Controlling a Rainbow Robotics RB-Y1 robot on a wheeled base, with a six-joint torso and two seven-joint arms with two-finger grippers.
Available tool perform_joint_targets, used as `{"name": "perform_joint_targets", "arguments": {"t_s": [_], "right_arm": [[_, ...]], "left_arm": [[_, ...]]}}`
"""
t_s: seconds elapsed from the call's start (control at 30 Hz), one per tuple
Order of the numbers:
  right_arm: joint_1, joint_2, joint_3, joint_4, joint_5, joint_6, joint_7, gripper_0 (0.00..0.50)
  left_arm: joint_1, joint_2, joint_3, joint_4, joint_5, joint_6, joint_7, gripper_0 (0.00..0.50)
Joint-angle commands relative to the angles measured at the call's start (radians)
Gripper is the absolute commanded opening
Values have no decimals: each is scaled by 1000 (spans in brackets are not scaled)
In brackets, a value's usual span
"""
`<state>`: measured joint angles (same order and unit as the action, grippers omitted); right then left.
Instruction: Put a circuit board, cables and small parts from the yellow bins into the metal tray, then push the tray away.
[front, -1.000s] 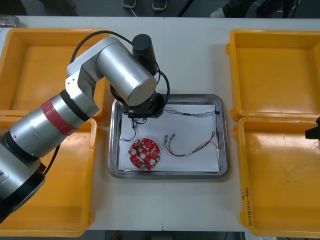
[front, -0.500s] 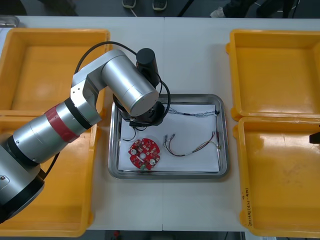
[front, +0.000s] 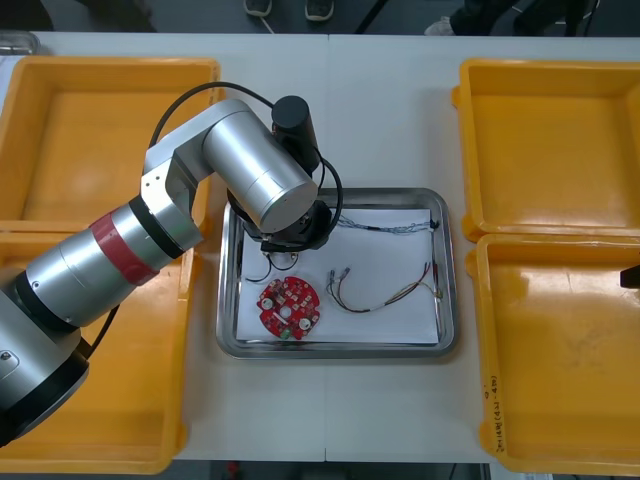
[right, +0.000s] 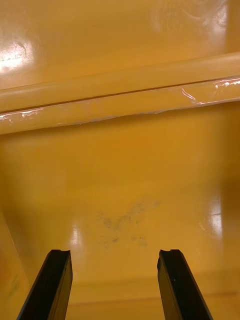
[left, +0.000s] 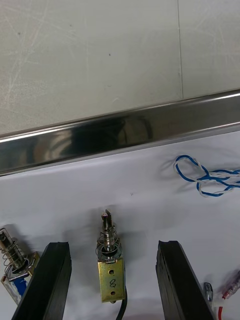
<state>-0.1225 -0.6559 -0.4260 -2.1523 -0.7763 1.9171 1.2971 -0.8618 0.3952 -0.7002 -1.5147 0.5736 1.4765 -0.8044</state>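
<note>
Hardly moved, left tool (left: 114, 245) stands apart astride a small metal part (left: 110, 265) in the metal tray (left: 125, 132), seemingly just released there; right tool (right: 115, 252) idles apart, right of the tray.

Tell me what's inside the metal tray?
A round red circuit board, a red and yellow cable, a twisted blue and white cable and small metal parts. The arm of the open left gripper covers one corner.

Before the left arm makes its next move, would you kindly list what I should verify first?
1. Left gripper open above the metal tray: ok.
2. Small metal part between its fingers, touching neither: ok.
3. Circuit board inside the tray: ok.
4. Blue and white cable, red and yellow cable inside the tray: ok.
5. Right gripper open over a yellow bin, away from the tray: ok.
</note>
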Motion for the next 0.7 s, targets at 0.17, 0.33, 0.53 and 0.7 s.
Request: {"name": "perform_joint_targets", "arguments": {"t_s": [0.17, 0.33, 0.53, 0.7], "right_arm": [[17, -37, -42, -31, -15, 3, -19, 500], [17, -37, -42, -43, -21, 3, -19, 500], [17, -36, -36, -63, -29, 3, -21, 500], [12, -39, -22, -90, -41, 3, -19, 500]], "left_arm": [[9, -22, 24, -48, -9, 7, 79, 500], [10, -4, 77, -110, -6, 77, 74, 500], [12, 42, 174, -205, 38, 182, 70, 500], [14, 86, 255, -269, 92, 271, 56, 500]]}}
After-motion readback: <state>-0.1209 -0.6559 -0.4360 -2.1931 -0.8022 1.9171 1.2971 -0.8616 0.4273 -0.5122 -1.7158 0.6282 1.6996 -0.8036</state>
